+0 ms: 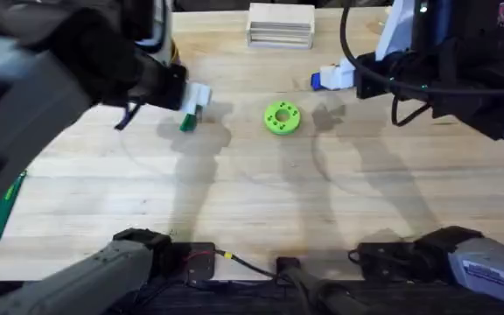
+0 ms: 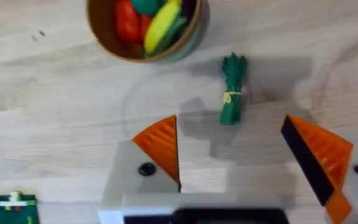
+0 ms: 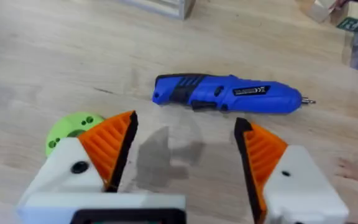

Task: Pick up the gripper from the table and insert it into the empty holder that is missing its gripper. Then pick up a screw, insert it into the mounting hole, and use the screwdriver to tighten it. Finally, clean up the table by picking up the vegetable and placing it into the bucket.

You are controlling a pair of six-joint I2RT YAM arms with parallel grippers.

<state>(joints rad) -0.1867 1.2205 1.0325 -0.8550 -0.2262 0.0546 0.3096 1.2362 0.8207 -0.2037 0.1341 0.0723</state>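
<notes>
Cleanup stage, likely. Left gripper spread wide, empty, above the vegetable, which lies on the table just beside the bucket, upper left. Right gripper wide open near the screwdriver, mid-frame. Vegetable not binned.

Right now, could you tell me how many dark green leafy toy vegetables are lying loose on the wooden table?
1: the dark green leafy toy vegetable lies beside the tan-rimmed round bucket, ahead of the left gripper. Others may be hidden.
</notes>
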